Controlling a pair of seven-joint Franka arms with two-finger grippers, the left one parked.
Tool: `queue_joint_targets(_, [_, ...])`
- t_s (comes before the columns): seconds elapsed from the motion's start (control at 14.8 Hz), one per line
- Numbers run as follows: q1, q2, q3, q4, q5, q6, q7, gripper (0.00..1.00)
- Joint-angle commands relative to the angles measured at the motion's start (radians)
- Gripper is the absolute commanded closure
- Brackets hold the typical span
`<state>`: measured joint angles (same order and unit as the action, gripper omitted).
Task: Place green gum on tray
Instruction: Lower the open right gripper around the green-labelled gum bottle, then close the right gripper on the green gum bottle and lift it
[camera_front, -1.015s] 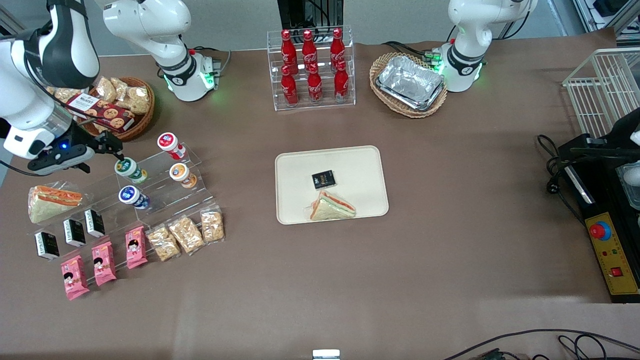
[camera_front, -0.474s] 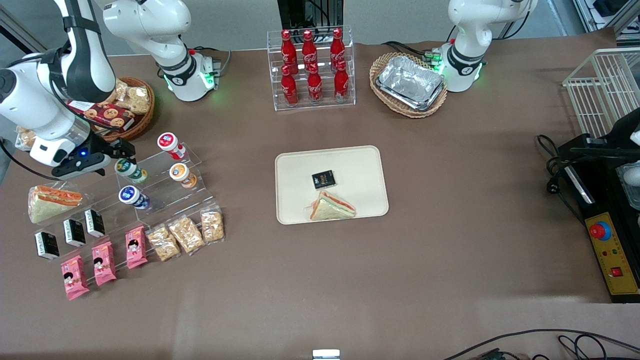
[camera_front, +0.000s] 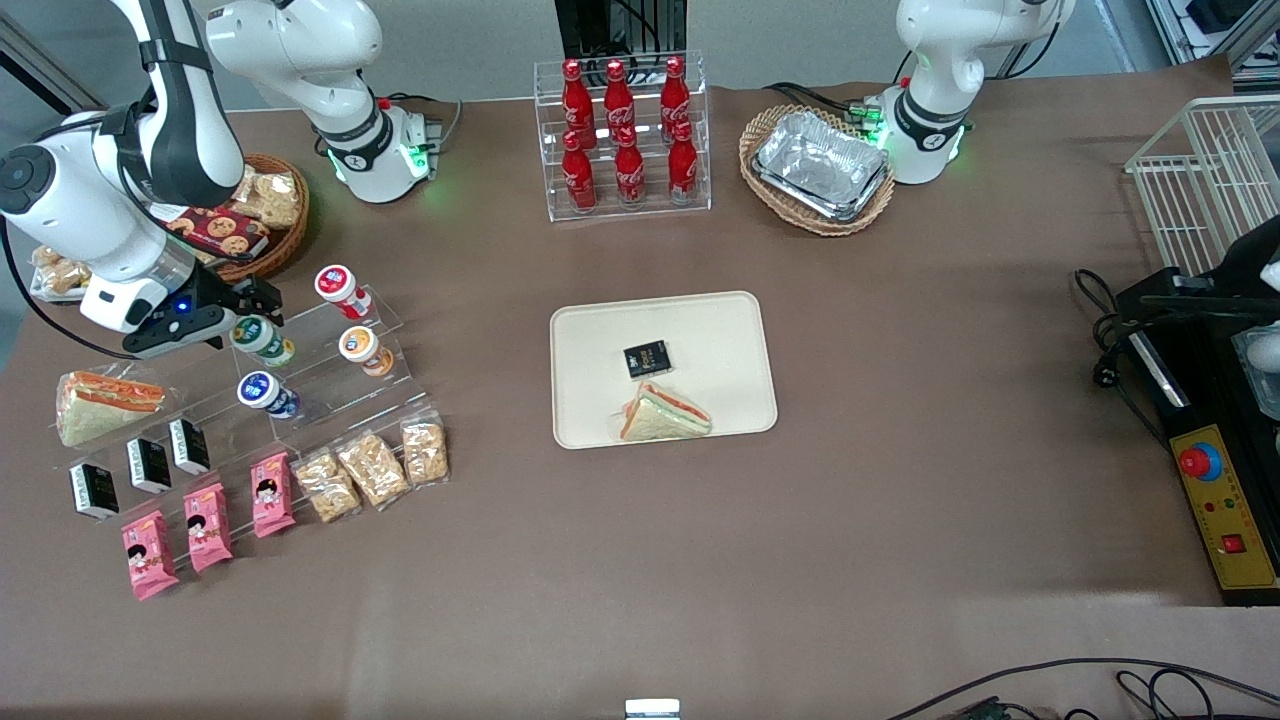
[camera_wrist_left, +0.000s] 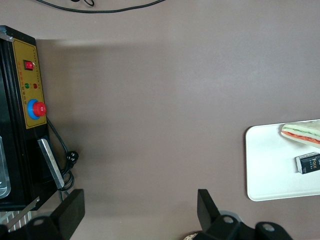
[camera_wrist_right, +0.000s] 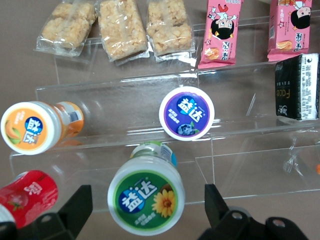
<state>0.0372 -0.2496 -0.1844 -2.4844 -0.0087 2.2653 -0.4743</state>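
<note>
The end effector (camera_wrist_right: 145, 212) hovers spread apart, straddling the green gum (camera_wrist_right: 145, 201) on its stand; reaching step; next, descend, clamp, carry to the tray (camera_front: 590, 400).

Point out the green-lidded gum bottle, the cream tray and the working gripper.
Green-lidded gum bottle (camera_wrist_right: 146, 201): right wrist view, centre of its round lid.
Cream rectangular tray (camera_front: 716, 330): front view, bare floor.
Right arm's gripper (camera_front: 262, 298): front view, between its fingertips, jaws open above the bottle.
</note>
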Motion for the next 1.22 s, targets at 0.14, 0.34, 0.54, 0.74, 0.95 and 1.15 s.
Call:
queue_joint_targets(0.14, [0.0, 0.001, 0.0, -0.016, 0.022, 0.039, -0.012, 0.41])
queue_joint_targets(0.34, [0.0, 0.001, 0.0, -0.013, 0.022, 0.039, -0.012, 0.62])
queue_joint_targets(0.54, [-0.002, 0.007, 0.0, -0.007, 0.024, 0.034, -0.01, 0.64])
queue_joint_targets(0.74, [-0.002, 0.007, 0.002, 0.033, 0.024, 0.017, -0.01, 0.71])
queue_joint_targets(0.95, [0.0, 0.01, 0.006, 0.154, 0.027, -0.139, -0.003, 0.72])
queue_joint_targets(1.15, [0.015, 0.013, 0.008, 0.301, 0.027, -0.318, 0.025, 0.75])
